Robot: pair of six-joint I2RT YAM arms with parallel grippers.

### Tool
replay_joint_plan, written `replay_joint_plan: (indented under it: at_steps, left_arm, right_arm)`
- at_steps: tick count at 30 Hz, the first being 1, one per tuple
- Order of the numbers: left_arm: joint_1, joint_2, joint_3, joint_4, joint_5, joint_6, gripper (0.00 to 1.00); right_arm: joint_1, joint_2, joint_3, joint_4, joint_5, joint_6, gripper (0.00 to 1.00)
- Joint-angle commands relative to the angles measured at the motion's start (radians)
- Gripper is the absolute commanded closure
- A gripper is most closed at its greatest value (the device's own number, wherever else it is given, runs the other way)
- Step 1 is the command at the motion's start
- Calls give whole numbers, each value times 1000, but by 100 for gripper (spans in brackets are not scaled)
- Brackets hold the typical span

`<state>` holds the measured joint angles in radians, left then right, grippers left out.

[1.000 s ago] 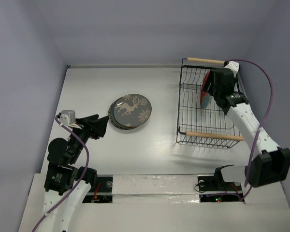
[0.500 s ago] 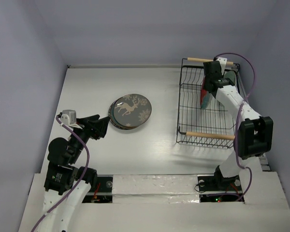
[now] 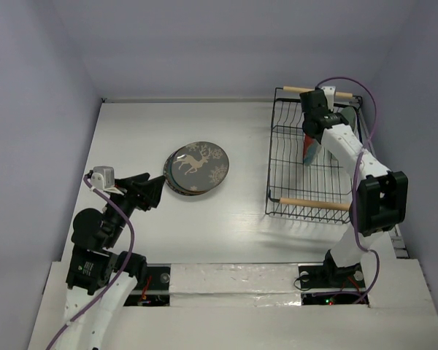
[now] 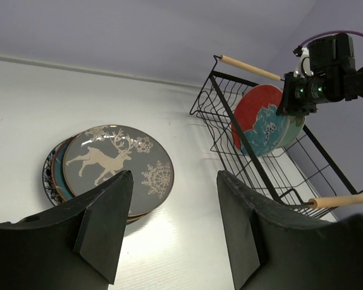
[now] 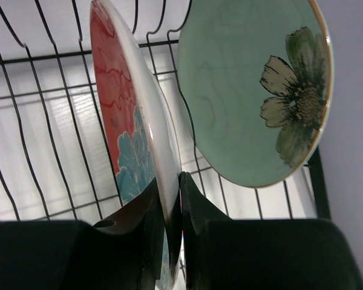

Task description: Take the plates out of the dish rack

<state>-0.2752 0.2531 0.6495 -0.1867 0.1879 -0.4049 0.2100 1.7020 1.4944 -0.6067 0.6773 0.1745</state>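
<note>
1. Fingers (image 5: 196, 211) of the right gripper (image 5: 169, 190) clamp the red plate (image 5: 115, 103) by its rim, upright in the rack (image 3: 317, 205), far-right corner.
2. Left gripper (image 3: 150, 191) gapes idle, near-left.
3. Glazed, stiff, breakable, likely slippery: hold deep on rim, lift straight.

A robotics lab cell: a white table (image 3: 226, 226) boxed in by plain lilac walls (image 3: 36, 95), two arms (image 3: 348, 151) bolted on.

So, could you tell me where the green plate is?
In the right wrist view the green plate stands on edge in the rack, just right of the red plate held by the right gripper.
</note>
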Motion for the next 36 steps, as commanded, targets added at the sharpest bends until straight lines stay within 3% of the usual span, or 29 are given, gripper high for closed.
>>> replay_joint_plan:
  at_steps: [1,12,18,23,29,36]
  left_arm:
    - [-5,-14,16,26,-19,1,46]
    - [-5,-8,16,29,-16,0,46]
    - [-5,-5,13,30,-11,1,46]
    - [-5,3,12,30,-5,-2,46]
    - [-5,3,12,29,-16,-3,46]
    - [-5,9,12,29,-19,-5,46]
  right_arm:
    - [19,-54,90,-50,166,-61,100]
    - [37,-266,133,-48,110,-7,100]
    - [86,-393,165,-30,-5,19,100]
    - [181,-479,159,85,-229,68,100]
    - [281,-392,124,269,-598,200,100]
    - [390,-161,153,415,-821,319,100]
